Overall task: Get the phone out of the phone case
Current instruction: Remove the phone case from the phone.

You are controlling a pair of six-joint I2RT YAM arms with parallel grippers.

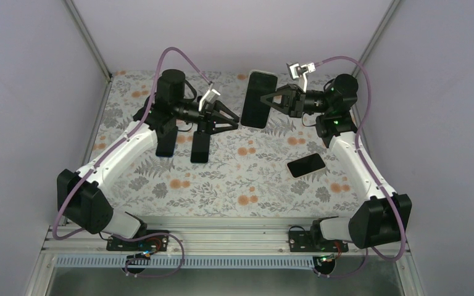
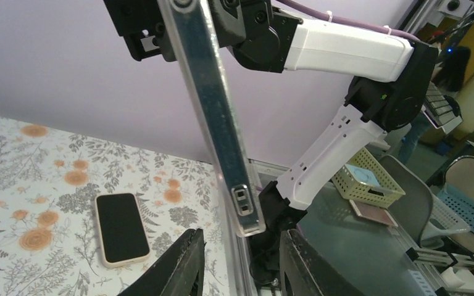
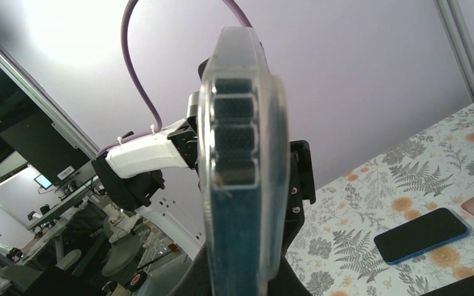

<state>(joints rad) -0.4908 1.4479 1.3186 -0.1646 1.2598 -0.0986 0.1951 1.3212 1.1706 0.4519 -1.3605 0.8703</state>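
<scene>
No readable text, no labels — none

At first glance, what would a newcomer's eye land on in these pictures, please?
The clear-cased phone stands out, held in the air over the far middle of the floral table by the right gripper. Next comes the left gripper, open just beside it, then another phone lying on the table's right side.

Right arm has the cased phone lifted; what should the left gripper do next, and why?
Probably ease the left gripper forward so its open fingers straddle the case's free corner, then close. The right gripper clamps the other end aloft, and that corner sits just beyond the left fingers, untouched.
</scene>
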